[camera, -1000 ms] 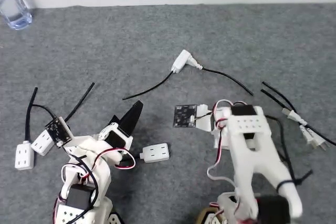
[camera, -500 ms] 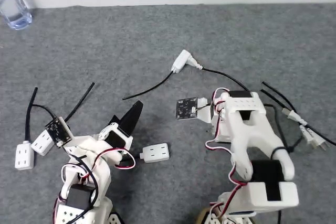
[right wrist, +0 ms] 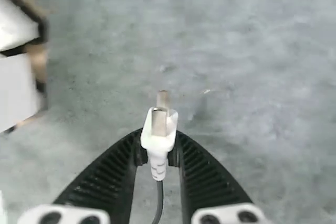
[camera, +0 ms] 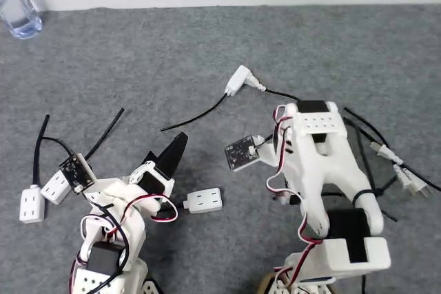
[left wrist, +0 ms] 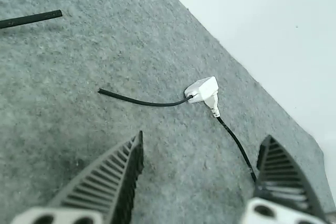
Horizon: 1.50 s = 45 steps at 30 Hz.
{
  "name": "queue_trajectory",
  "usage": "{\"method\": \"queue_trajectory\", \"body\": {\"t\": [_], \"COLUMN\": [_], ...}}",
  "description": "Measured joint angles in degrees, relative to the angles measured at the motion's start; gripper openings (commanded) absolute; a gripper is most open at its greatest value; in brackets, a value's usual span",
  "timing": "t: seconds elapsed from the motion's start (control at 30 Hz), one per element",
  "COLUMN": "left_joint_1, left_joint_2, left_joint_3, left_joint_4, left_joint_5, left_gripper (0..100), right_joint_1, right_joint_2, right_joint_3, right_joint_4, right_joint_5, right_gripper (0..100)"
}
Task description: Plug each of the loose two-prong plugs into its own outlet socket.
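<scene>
The right hand [right wrist: 158, 144] is clamped on a white two-prong plug [right wrist: 159, 121], prongs forward, above the grey worktop [camera: 138, 53]. The left hand [left wrist: 203, 140] gapes, empty. A free outlet socket [camera: 204, 200] lies at 6 o'clock from the worktop's middle. Unpinned, it may skid when pushed, or the plug may twist in the grip.

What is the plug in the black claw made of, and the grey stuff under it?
The plug looks like smooth white plastic, with ridges moulded near the cord. Its prong looks like dull, brownish metal, though it is too blurry to tell which kind. The mat looks like grey felt or carpet: fuzzy, matted fibres, no shine.
</scene>
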Motion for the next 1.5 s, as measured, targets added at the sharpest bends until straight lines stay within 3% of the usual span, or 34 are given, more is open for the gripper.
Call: {"method": "queue_trajectory", "body": {"t": [0.23,0.4,0.53,0.97,1.13,1.4,1.5], "left_joint_1": [0.0,0.0,0.0,0.0,0.0,0.0,0.0], "left_joint_2": [0.0,0.0,0.0,0.0,0.0,0.0,0.0], "left_joint_3": [0.0,0.0,0.0,0.0,0.0,0.0,0.0], "left_joint_4": [0.0,0.0,0.0,0.0,0.0,0.0,0.0], "left_joint_5": [0.0,0.0,0.0,0.0,0.0,0.0,0.0], "left_gripper": [33,33,33,33,33,33,33], "right_joint_1": [-0.1,0.0,-0.8,-1.8,-1.9,-2.6,-2.5], "right_joint_2": [11.7,16.7,17.1,17.3,15.9,4.0,0.7], "right_joint_3": [-7.3,-11.4,-12.1,-13.8,-16.1,-13.5,-5.6], "right_joint_4": [3.0,-3.9,-8.1,-12.0,-7.6,-6.2,-11.7], "right_joint_5": [0.4,-7.2,-9.1,-10.5,-13.4,-23.5,-30.2], "right_gripper": [1.9,17.0,24.8,24.8,24.8,24.8,24.8]}}
